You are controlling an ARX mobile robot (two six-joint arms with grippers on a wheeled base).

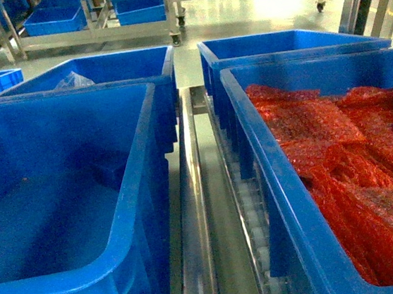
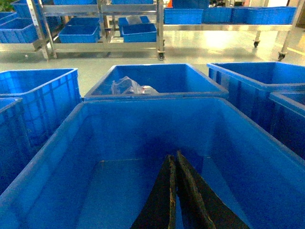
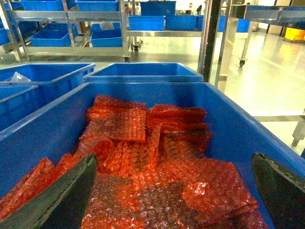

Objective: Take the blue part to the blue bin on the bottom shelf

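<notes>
Left gripper [image 2: 174, 191], jaws pressed together and seemingly holding nothing, inside the near-left bin [image 2: 57, 143]; right gripper [image 3: 174, 191], jaws spread wide, above red bubble-wrap packets [image 3: 157, 162].

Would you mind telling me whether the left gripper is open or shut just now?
Shut: in the left wrist view the left gripper has its dark fingers pressed together, holding nothing, over the near-left blue bin.
</notes>
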